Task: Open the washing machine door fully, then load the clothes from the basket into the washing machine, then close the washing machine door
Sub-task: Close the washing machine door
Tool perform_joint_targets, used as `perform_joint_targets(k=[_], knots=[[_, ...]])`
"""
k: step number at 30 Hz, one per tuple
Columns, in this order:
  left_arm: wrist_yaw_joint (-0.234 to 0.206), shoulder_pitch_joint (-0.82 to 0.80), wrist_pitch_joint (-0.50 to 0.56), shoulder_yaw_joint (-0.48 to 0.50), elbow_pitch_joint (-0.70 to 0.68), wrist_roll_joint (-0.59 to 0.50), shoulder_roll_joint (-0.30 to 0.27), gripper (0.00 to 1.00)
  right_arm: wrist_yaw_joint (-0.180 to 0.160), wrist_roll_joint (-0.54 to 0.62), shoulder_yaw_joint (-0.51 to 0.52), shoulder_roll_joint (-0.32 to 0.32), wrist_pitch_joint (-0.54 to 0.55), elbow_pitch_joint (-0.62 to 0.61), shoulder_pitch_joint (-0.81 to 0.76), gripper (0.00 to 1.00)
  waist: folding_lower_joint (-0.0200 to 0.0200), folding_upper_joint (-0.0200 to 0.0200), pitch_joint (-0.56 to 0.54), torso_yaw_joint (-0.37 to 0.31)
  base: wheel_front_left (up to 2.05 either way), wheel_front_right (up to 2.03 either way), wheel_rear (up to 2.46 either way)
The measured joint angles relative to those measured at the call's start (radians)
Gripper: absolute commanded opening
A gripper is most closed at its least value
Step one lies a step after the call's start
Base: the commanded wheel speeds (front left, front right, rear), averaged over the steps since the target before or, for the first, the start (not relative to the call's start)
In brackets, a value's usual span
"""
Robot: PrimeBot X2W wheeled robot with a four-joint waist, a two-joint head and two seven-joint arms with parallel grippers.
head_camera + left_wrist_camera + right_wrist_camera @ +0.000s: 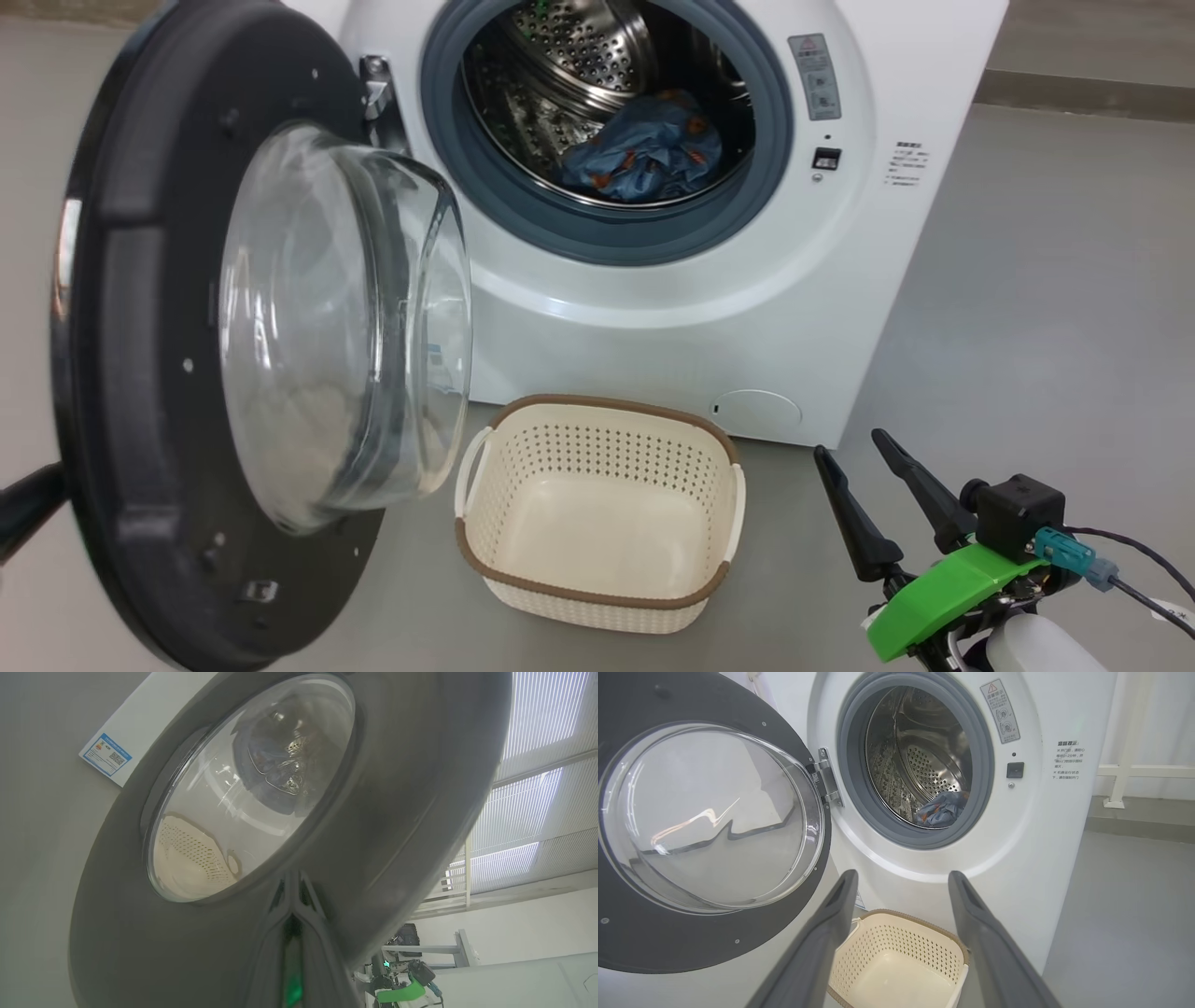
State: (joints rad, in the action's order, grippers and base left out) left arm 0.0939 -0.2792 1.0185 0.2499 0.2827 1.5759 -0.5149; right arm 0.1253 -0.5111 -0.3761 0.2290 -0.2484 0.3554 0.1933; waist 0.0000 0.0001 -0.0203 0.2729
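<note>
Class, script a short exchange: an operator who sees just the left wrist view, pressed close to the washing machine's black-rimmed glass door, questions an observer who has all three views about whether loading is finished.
Operator: Is anything left to load?
Observer: No. The cream perforated plastic basket with the brown rim is empty.
Operator: Where is the laundry?
Observer: The light-blue printed clothes lie low in the perforated steel drum of the white washing machine.
Operator: Is the other arm in my way?
Observer: No. The right gripper is open, right of the basket and apart from the round black-rimmed glass door.
</note>
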Motion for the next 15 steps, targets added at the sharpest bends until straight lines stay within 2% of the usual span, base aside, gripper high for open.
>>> perform_joint_targets(k=[9,15], knots=[[-0.043,0.0,0.025,-0.03,-0.1,0.016,0.026,0.0,0.0,0.0,0.016,-0.007,-0.001,-0.008,0.0,1.0,0.0,0.0,-0.005,-0.049,0.0,0.0,0.0],[-0.046,-0.002,0.023,-0.047,-0.118,0.016,0.049,0.0,0.0,0.0,0.024,-0.016,-0.001,-0.014,0.0,1.0,0.0,0.0,-0.002,-0.094,0.0,0.0,0.0]])
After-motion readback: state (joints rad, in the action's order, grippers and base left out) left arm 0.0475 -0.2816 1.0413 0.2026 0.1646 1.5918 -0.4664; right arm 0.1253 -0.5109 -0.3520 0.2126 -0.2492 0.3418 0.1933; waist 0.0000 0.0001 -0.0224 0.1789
